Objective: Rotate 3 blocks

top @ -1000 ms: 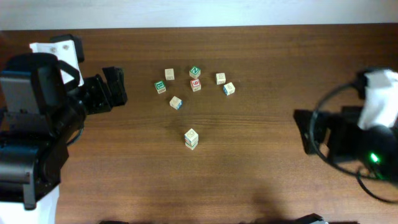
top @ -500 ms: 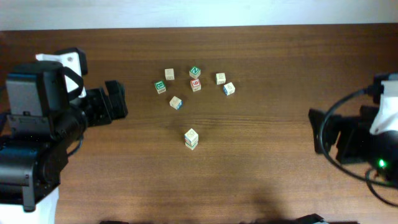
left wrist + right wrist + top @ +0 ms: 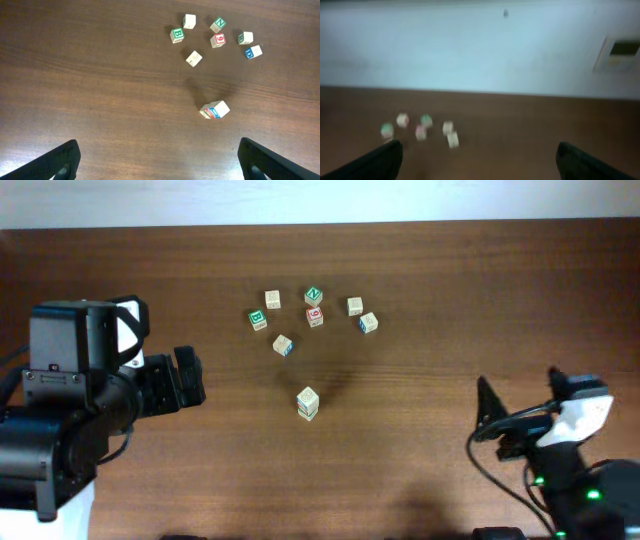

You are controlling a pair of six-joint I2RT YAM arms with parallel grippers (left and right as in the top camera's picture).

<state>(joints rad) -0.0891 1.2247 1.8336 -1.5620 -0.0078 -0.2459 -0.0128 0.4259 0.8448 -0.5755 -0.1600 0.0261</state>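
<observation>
Several small alphabet blocks lie in a loose cluster at the table's far centre. Among them are a plain tan block, a pale block with blue print and a tan one. Closer to the front stands a stack of two pale blocks on its own. In the left wrist view this stack shows red and blue print on its side. My left gripper is open, well left of the blocks. My right gripper is open too, far to their right. Neither touches a block.
A green B cube, a green N cube and a red-faced cube sit in the cluster. The brown wooden table ends at a pale wall behind. The right wrist view is blurred.
The left arm has drawn back toward the table's front. The right arm has pulled away to the front right corner. The blocks have not moved.
</observation>
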